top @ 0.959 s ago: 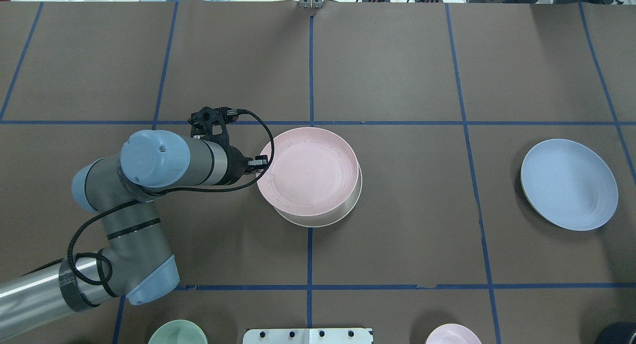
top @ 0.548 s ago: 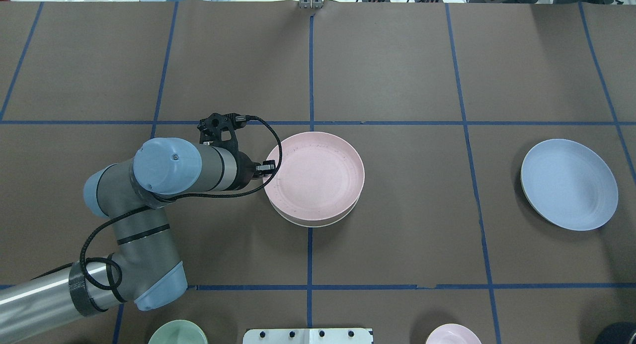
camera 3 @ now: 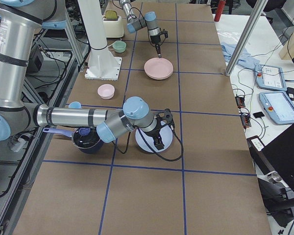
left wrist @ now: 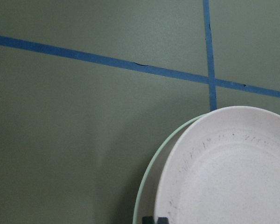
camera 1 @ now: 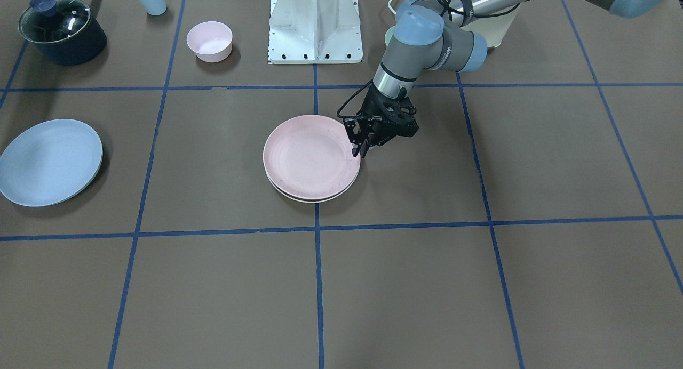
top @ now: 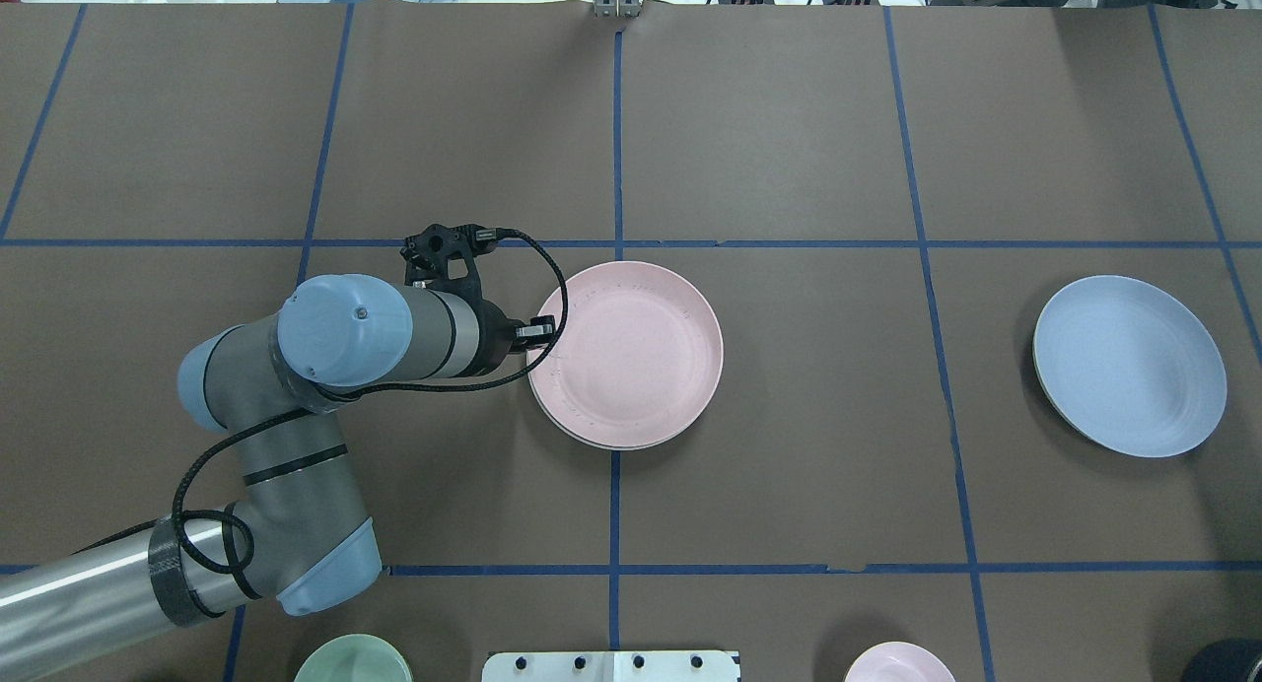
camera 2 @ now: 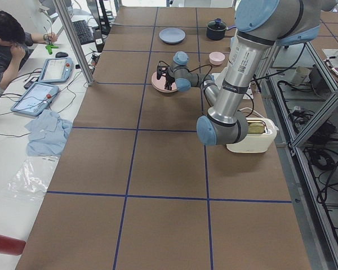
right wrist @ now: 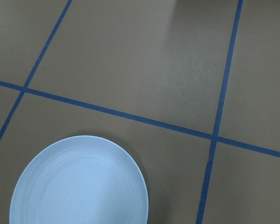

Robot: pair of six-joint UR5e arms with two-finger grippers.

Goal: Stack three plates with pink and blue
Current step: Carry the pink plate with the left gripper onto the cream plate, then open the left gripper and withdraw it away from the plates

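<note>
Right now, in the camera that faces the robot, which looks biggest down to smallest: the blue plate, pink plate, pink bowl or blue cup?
1. blue plate and pink plate: they look about the same, so I won't rank one over the other.
2. pink bowl
3. blue cup, the smallest.

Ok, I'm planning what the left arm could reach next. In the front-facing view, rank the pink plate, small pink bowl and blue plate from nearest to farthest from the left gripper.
From the left gripper:
1. pink plate, right at the fingertips, mid-table.
2. small pink bowl, beside the robot's base, on its right.
3. blue plate, far out on the robot's right.
</note>
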